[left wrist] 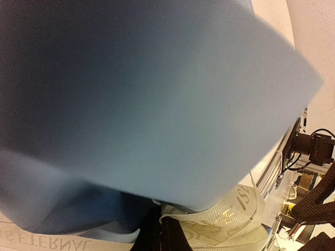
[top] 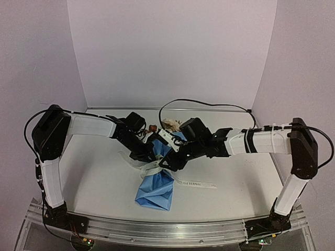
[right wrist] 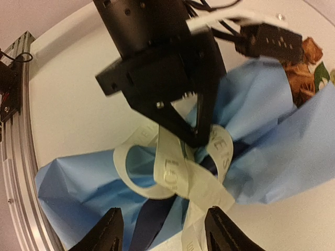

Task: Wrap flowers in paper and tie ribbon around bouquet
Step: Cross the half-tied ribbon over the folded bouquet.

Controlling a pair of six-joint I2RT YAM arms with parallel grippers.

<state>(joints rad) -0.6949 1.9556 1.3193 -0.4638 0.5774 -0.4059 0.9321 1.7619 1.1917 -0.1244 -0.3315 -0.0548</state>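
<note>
Your white table (top: 235, 172) stands between plain pale walls (top: 172, 52), with an aluminium rail (top: 157, 230) at the near edge. The bouquet (top: 157, 188) lies mid-table. Your left gripper (right wrist: 191, 138) pinches its ribbon (right wrist: 172, 172). Your right gripper (right wrist: 162, 212) stands parted and holds nothing.

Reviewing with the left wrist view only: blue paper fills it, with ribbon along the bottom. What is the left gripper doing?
Observer: The left gripper is shut, its tips pinching the ribbon where the loops cross.
Operator: And the right gripper?
Observer: The right gripper is open and empty, over those loops.
Operator: Are the flowers wrapped?
Observer: Yes. The flowers poke out of the paper at its far end.
</note>
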